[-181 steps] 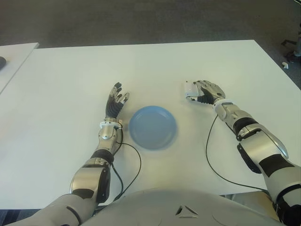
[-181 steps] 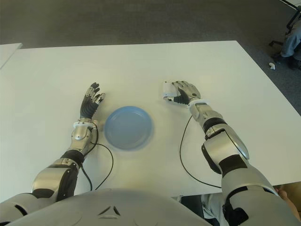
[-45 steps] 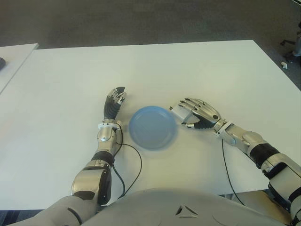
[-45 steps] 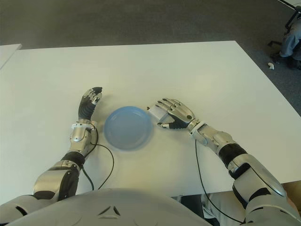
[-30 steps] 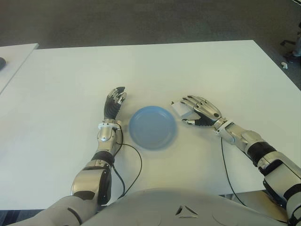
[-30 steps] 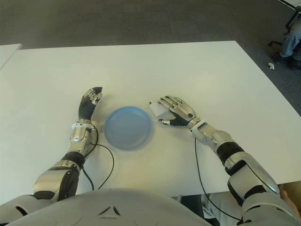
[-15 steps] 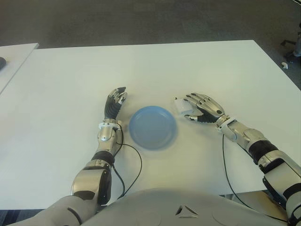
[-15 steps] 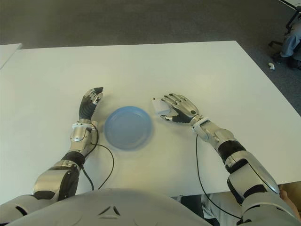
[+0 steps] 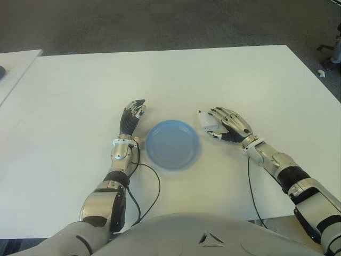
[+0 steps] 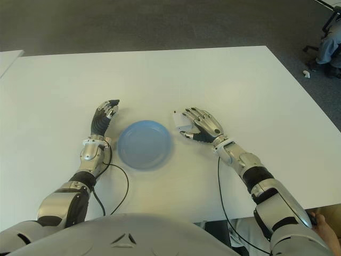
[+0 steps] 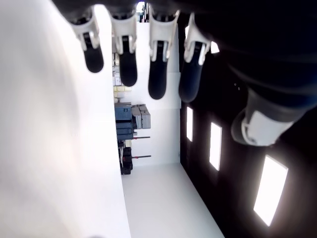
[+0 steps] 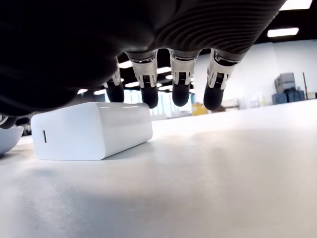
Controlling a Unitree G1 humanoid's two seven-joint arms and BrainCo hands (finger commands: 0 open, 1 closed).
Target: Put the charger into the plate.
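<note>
Charger (image 9: 206, 121) lies flat on the tabletop (image 9: 240, 80), just right of the plate (image 9: 172, 144), not in it. My right hand (image 9: 229, 125) is over it, fingers (image 12: 148, 91) released, holding nothing. I'd clamp its long sides, lift above the rim, move left. Room all round; edges far off. Left hand (image 9: 131, 116) idles left of the plate, fingers loosely curled, empty.

The charger (image 12: 91, 130) looks smooth white plastic with a faint sheen, the plate (image 9: 172, 144) matt blue plastic, and the tabletop (image 9: 80, 96) matt white.
</note>
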